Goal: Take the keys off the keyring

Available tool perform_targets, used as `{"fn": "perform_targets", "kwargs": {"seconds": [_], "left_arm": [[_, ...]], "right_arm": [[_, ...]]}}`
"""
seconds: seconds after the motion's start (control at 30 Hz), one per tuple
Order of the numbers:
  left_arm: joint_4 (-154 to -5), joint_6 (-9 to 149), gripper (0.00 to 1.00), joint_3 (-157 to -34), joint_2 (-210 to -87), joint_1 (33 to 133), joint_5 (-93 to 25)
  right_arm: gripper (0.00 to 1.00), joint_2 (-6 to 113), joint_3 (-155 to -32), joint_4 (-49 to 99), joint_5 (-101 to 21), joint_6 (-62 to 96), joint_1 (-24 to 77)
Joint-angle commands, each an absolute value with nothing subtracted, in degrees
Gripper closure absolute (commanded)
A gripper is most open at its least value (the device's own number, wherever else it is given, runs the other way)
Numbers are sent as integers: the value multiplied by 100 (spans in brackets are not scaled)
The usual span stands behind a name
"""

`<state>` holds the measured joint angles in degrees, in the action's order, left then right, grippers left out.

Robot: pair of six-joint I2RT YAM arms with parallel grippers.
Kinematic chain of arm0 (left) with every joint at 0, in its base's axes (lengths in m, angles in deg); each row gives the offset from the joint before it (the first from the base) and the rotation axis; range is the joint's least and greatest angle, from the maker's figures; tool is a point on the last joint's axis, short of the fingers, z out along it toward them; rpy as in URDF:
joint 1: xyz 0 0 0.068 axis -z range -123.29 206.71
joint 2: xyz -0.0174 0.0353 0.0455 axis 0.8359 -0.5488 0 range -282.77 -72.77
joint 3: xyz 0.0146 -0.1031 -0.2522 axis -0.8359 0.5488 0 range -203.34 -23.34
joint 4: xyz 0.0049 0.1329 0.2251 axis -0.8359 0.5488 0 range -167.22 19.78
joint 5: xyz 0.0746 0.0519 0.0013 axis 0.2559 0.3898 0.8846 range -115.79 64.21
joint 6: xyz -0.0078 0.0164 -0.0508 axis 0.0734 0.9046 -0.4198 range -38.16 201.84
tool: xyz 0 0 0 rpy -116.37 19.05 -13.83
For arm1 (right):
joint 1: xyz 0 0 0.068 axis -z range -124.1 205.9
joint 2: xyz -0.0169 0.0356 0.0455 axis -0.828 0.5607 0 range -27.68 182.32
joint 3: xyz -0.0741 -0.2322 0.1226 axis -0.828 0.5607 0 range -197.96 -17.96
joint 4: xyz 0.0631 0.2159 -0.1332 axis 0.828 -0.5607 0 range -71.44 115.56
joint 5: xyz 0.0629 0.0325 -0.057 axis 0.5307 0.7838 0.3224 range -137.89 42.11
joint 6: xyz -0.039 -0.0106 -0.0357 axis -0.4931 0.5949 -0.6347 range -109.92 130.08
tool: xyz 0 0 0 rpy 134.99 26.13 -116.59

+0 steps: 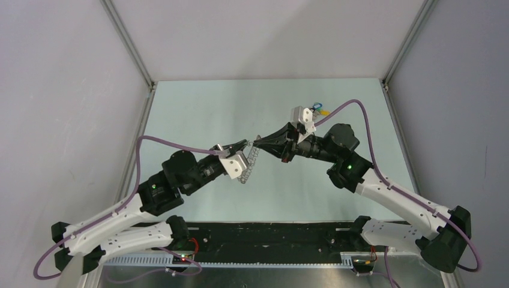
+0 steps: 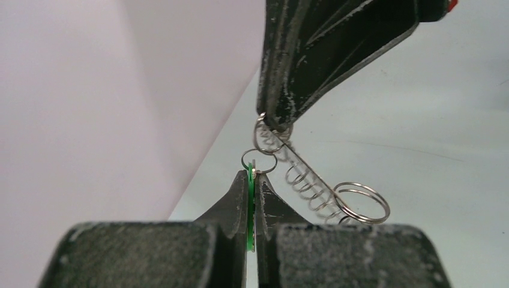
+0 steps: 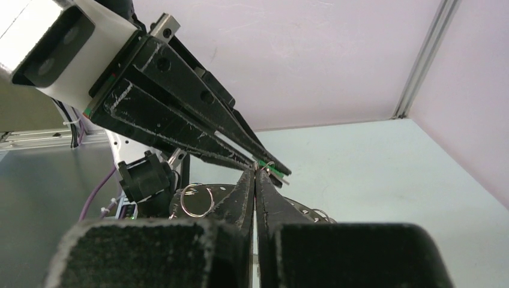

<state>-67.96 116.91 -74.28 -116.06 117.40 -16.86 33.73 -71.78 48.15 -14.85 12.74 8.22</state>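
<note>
The keyring (image 1: 248, 165), a flat grey ring rimmed with small wire loops, hangs in the air between both grippers above the table middle. My left gripper (image 1: 245, 144) is shut on a key with a green head (image 2: 250, 193), edge-on between the jaws (image 2: 252, 175). A small wire loop (image 2: 259, 161) links the key to the keyring (image 2: 303, 163). My right gripper (image 1: 258, 141) is shut on the keyring's rim, reaching in from above in the left wrist view (image 2: 276, 123). In the right wrist view its tips (image 3: 255, 174) pinch the ring (image 3: 222, 192) beside the green key (image 3: 271, 170).
A small bunch with blue and yellow heads (image 1: 318, 109) lies on the table behind the right wrist. White walls and metal frame posts enclose the pale green table (image 1: 198, 114) at the left, back and right. A black strip (image 1: 270, 240) runs along the near edge.
</note>
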Motion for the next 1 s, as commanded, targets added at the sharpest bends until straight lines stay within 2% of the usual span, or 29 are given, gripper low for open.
{"fn": "perform_targets", "kwargs": {"seconds": [0.0, 0.57, 0.97], "left_arm": [[-6990, 11826, 100, -7459, -11524, 11707, -1164], [-7237, 11887, 100, -7343, -11366, 11702, -904], [-7238, 11877, 100, -7265, -11304, 11701, -1437]], "right_arm": [[100, 3050, -7438, 4744, -1310, 1396, 835], [100, 3198, -7438, 4101, -1322, 1216, 627], [100, 3692, -7672, 3867, -1559, 1172, 519]]}}
